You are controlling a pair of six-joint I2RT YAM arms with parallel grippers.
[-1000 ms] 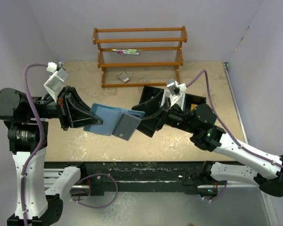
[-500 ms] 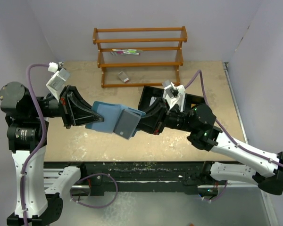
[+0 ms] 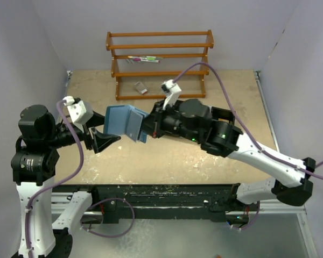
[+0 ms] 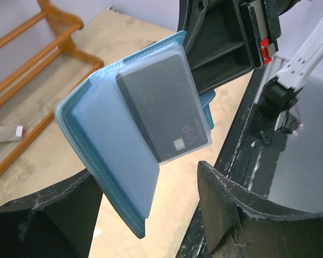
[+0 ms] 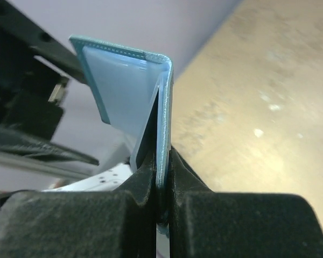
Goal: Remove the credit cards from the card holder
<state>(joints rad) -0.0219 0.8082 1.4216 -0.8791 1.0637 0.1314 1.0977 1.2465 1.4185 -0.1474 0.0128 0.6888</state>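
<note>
Above the surface point(image 3: 167, 156), centre of the top view: the card holder point(image 3: 124, 121) hung in the air, folded open in a V, well clear of the wooden rack point(image 3: 159, 64) at the upper middle.
Right tool point(image 5: 160, 166): it was clamped narrow on the lower edge of one flap, carrying the holder alone.
Left tool point(image 4: 151, 204): it was spread wide and carried nothing. In the top view it sat just left of and below the holder, apart from it.
Credit card point(image 4: 164, 115): one dark grey card lay in the clear sleeve point(image 4: 113, 145) at the centre of the left wrist view. It sat askew, with its lower right corner reaching the sleeve's lower right edge. Whether more cards lay behind it could not be told.
Step in hand: the left tool had just let go of the holder, handing it over to the right one.
Doing it well: when a card is later pulled out, the pinch should land on the card's free corner only, not on the sleeve or the teal flap, or the whole holder would be dragged along. The pull should run along the pocket's opening, away from the fold, slow and straight.
Risk: the right grip covered only a thin strip of soft flap, so a sideways tug could twist the holder out of it.
</note>
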